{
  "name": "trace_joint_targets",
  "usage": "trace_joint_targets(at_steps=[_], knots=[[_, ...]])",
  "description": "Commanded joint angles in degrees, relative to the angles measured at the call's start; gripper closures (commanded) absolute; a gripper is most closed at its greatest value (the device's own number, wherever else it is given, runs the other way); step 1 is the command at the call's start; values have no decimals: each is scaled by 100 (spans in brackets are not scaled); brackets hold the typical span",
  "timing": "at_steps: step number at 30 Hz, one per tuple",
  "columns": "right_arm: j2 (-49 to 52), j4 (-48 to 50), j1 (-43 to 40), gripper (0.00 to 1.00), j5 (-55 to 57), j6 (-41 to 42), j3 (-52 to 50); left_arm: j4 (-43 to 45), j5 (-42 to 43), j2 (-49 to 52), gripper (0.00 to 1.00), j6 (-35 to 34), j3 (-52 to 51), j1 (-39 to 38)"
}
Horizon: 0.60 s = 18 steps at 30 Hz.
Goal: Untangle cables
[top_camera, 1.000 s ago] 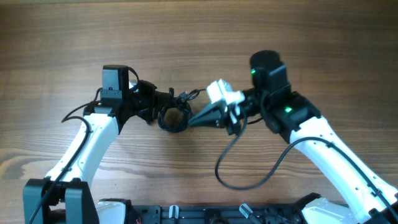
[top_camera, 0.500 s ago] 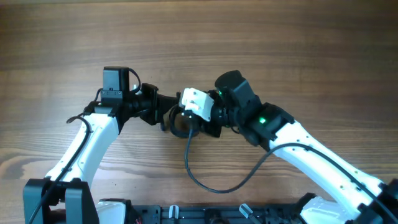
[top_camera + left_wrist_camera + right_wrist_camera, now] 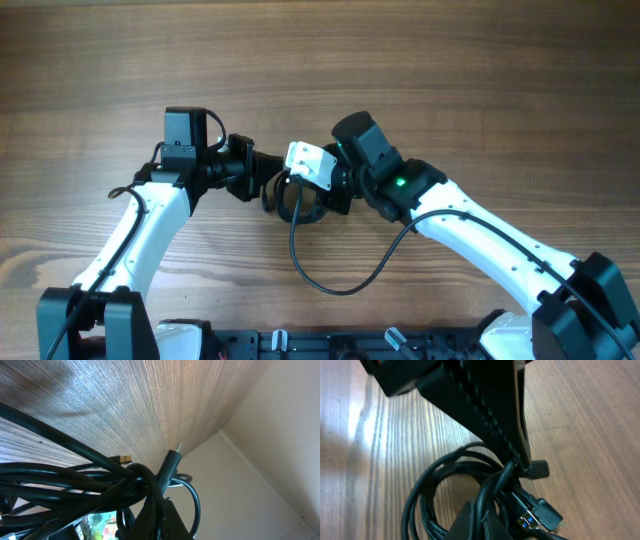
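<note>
Cables (image 3: 75, 482) in one knotted bundle, left fingers (image 3: 157, 521) pinched on it, right fingers (image 3: 485, 400) clamped on it too

Brown wood-grain table (image 3: 450, 80); knotted black cables (image 3: 297, 200) at centre; lifted off the surface.

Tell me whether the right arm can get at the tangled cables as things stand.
Probably yes. The right gripper is at the cables, with strands running between its fingers; nothing blocks it. The left gripper holds the bundle's other side.
</note>
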Motion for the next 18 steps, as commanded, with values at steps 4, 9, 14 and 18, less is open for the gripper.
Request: trace_joint_targets(at_steps=[4, 9, 14, 18], knots=[[61, -9, 42, 96, -2197, 1663, 17, 24, -1008, 11, 96, 11, 15, -11], [61, -7, 42, 96, -3790, 1517, 17, 22, -1749, 11, 96, 142, 15, -9], [61, 66, -264, 96, -3648, 1515, 17, -24, -2114, 11, 96, 162, 15, -9], [61, 195, -1019, 96, -3547, 2380, 17, -22, -2426, 11, 96, 184, 15, -9]])
